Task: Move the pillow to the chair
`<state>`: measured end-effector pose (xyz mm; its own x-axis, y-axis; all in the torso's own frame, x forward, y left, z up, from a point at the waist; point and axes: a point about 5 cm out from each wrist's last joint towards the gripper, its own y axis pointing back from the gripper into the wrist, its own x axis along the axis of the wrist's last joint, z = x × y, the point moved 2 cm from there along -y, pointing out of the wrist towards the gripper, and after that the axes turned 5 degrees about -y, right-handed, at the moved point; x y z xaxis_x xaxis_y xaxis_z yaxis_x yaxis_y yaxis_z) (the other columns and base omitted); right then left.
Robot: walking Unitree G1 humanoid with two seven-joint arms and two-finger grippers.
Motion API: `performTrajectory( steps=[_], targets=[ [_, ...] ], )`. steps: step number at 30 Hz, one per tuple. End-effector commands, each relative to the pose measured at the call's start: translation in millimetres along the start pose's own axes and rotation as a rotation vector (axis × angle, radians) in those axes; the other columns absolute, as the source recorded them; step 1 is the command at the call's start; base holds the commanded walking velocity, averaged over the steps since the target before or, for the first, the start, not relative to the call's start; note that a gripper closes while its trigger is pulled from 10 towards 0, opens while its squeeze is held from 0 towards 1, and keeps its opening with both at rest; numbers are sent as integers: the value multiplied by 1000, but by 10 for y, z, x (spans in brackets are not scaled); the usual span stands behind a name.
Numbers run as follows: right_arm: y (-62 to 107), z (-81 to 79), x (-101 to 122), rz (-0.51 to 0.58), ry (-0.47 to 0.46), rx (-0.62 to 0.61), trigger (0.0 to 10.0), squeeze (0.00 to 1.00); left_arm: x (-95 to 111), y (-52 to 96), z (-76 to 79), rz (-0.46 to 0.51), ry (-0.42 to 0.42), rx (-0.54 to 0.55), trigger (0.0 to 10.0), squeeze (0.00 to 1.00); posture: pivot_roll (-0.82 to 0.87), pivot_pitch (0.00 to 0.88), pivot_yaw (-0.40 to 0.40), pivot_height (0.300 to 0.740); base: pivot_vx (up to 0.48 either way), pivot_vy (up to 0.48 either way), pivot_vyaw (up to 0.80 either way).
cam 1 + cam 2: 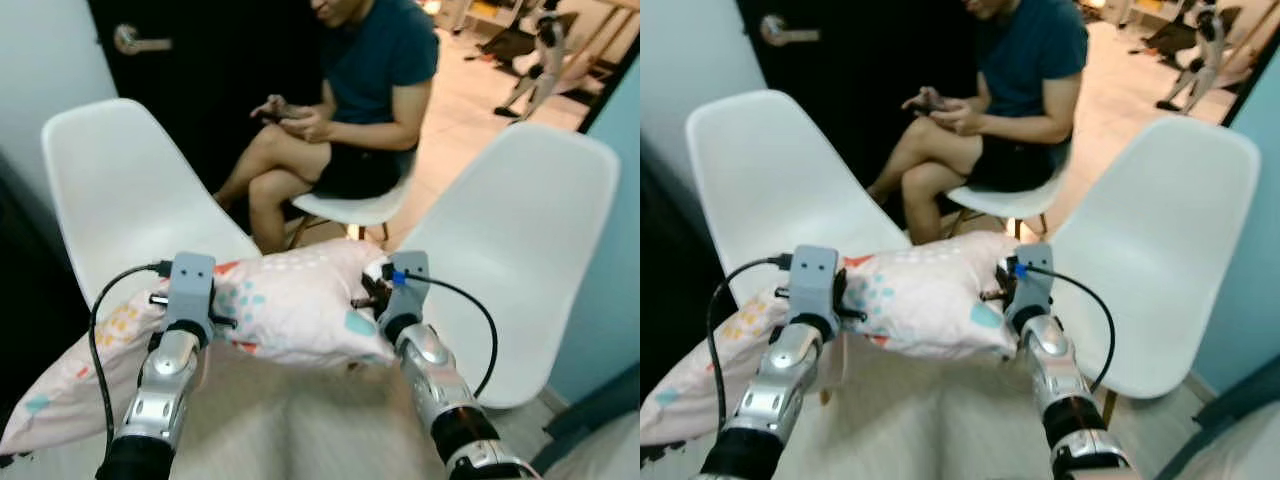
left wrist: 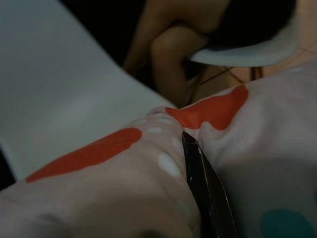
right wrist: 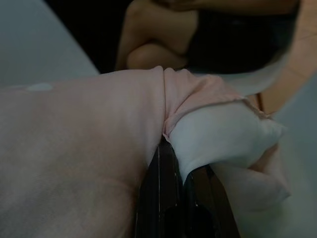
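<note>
Here you had the pillow (image 1: 290,300) held between the two white chairs, left gripper (image 1: 215,300) and right gripper (image 1: 370,292) each with fingers pinched on bunched fabric. It looked light and floppy, sagging leftward; grip the edges. Fingertips were buried in cloth.

No readable text, labels, brands, numbers or signs appear anywhere. The pale pink fabric pillow (image 1: 290,300) carries only orange, teal and white printed shapes, and the white moulded plastic chairs (image 1: 125,190) are unmarked.
</note>
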<state>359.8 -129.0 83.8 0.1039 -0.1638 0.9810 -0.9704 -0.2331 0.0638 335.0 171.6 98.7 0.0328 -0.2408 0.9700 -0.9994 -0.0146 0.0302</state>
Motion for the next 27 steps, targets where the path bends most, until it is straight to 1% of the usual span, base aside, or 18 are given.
performTrajectory(
  steps=[1, 9, 13, 16, 20, 24, 27],
  targets=[
    [-3, 44, 58, 34, -8, -30, 10000, 0, 134, -20, -8, 61, -12, -2, 10000, 0, 39, 79, -22, 740, 0, 0, -800],
    [7, 143, 108, 60, -20, -82, 10000, 0, 155, -39, 0, 66, -6, -13, 10000, 0, 38, 75, -16, 740, 0, 0, -800],
    [17, 186, 120, 69, -38, -104, 10000, 0, 171, -47, -16, 73, -18, -10, 10000, 0, 36, 76, -11, 740, 0, 0, -800],
    [18, 192, 121, 69, -40, -108, 10000, 0, 171, -49, -24, 74, -20, -7, 10000, 0, 36, 76, -11, 740, 0, 0, -800],
    [14, 195, 129, 73, -42, -113, 10000, 0, 165, -57, -31, 70, 3, -8, 10000, 0, 35, 72, -11, 740, 0, 0, -800],
    [14, 203, 132, 75, -39, -116, 10000, 0, 173, -61, -34, 74, 1, -8, 10000, 0, 35, 68, -14, 740, 0, 0, -800],
    [12, 207, 143, 78, -30, -118, 10000, 0, 176, -65, -73, 77, -3, -7, 10000, 0, 33, 63, -13, 740, 0, 0, -800]
  ],
)
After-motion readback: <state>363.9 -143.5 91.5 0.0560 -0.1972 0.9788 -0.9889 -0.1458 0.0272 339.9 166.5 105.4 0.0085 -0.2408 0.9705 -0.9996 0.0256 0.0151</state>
